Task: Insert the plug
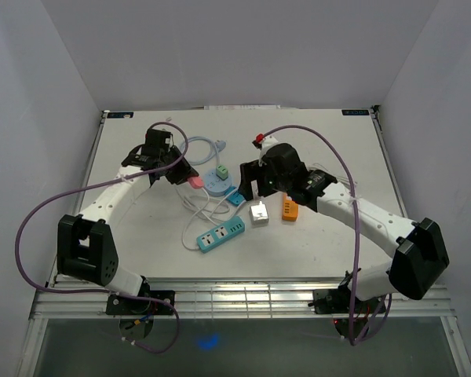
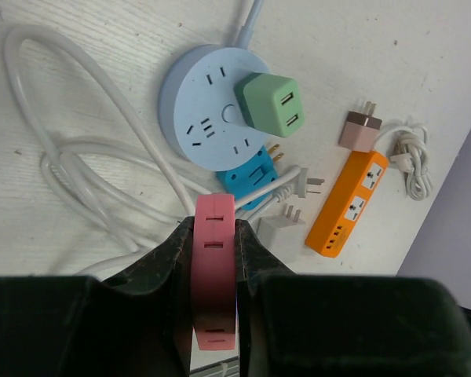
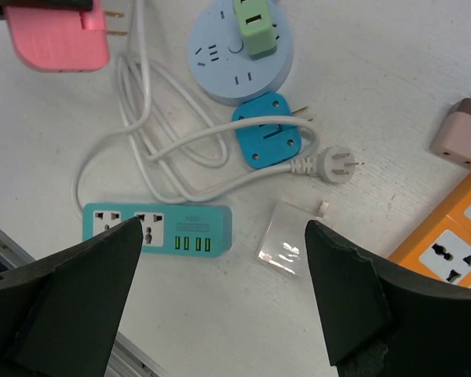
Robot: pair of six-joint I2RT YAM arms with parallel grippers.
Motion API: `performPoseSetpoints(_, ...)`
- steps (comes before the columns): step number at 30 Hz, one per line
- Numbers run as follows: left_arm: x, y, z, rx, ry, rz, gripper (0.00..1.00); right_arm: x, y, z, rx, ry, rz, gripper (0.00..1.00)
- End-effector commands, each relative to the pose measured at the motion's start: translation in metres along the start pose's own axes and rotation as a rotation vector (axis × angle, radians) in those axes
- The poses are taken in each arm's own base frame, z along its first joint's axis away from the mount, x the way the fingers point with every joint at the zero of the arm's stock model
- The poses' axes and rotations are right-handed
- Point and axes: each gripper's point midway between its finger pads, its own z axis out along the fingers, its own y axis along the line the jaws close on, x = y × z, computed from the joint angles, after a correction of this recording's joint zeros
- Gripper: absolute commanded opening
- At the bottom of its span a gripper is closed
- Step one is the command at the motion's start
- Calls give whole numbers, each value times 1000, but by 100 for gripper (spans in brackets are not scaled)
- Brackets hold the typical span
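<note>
The left end effector (image 2: 214,226) was clamped on the pink plug adapter (image 2: 213,314), whose prongs pointed toward the round blue socket hub (image 2: 196,110) lying just ahead of its fingertips on the worktop (image 2: 78,47). A green USB charger (image 2: 271,102) sat plugged into the hub's top. The right end effector (image 3: 224,236) hung with its fingers wide apart, gripping nothing, above a teal power strip (image 3: 157,228) and a white charger (image 3: 281,242).

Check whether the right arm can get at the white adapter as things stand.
Probably yes: the right claw hovers open just above the white adapter, and nothing covers it.
</note>
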Motion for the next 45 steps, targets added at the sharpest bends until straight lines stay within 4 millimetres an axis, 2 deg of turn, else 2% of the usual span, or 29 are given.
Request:
performPoseSetpoints(1, -6, 10, -11, -81, -22, -23, 0, -28, -4, 13, -5, -58, -25, 89)
performPoseSetpoints(2, -6, 7, -12, -66, -18, -27, 0, -36, -5, 16, -5, -73, -29, 88)
performPoseSetpoints(3, -6, 5, -11, -51, -12, -32, 0, -35, -11, 26, 9, -60, -42, 86)
performPoseSetpoints(5, -9, 1, -11, -35, -9, -51, 0, -49, -14, 33, 2, -84, -60, 77)
performPoseSetpoints(7, -11, -1, -10, -39, -2, -72, 0, -47, -15, 51, -32, -62, -110, 72)
performPoseSetpoints(9, -15, -1, -11, -41, -1, -83, 0, -53, -15, 67, -36, -66, -146, 68)
performPoseSetpoints(14, -26, 11, -18, -74, -11, -108, 0, -62, -2, 101, -138, -73, -267, 66)
performPoseSetpoints(15, -26, 10, -20, -62, 0, -107, 0, -58, -4, 113, -145, -57, -296, 67)
performPoseSetpoints(16, -27, 11, -21, -55, 3, -104, 0, -70, -3, 116, -142, -79, -310, 68)
performPoseSetpoints(17, -29, 12, -22, -45, 2, -84, 0, -72, -3, 122, -143, -76, -322, 68)
performPoseSetpoints(18, -29, 11, -22, -35, 7, -72, 0, -65, -5, 134, -145, -50, -323, 69)
performPoseSetpoints(19, -28, 7, -23, -5, 19, -56, 0, -74, -2, 137, -150, -63, -329, 69)
performPoseSetpoints(20, -29, 7, -23, 3, 20, -46, 0, -75, -2, 143, -155, -58, -328, 69)
performPoseSetpoints(21, -28, 6, -24, 8, 23, -25, 0, -67, -3, 153, -155, -34, -326, 68)
performPoseSetpoints(23, -30, 1, -27, 35, 19, 1, 0, -73, -6, 161, -136, -38, -320, 68)
performPoseSetpoints(24, -31, 1, -29, 37, 13, 8, 0, -68, -9, 168, -128, -24, -319, 68)
performPoseSetpoints(27, -33, -1, -31, 46, 10, 31, 0, -64, -15, 179, -108, -20, -315, 67)
performPoseSetpoints(38, -41, -1, -33, 17, 9, 108, 0, -53, -28, 201, -27, -4, -284, 49)
performPoseSetpoints(39, -40, -1, -32, 19, 18, 123, 0, -52, -30, 202, -21, -2, -275, 47)
performPoseSetpoints(41, -40, -1, -26, 17, 42, 130, 0, -53, -38, 201, 38, -5, -244, 34)
performPoseSetpoints(42, -39, -1, -24, 17, 52, 140, 0, -54, -42, 198, 75, -7, -187, 27)
performPoseSetpoints(43, -38, -1, -22, 19, 64, 142, 0, -56, -53, 195, 144, -10, -152, 15)
performPoseSetpoints(45, -39, -1, -15, 16, 77, 147, 0, -49, -63, 187, 226, -8, -78, 13)
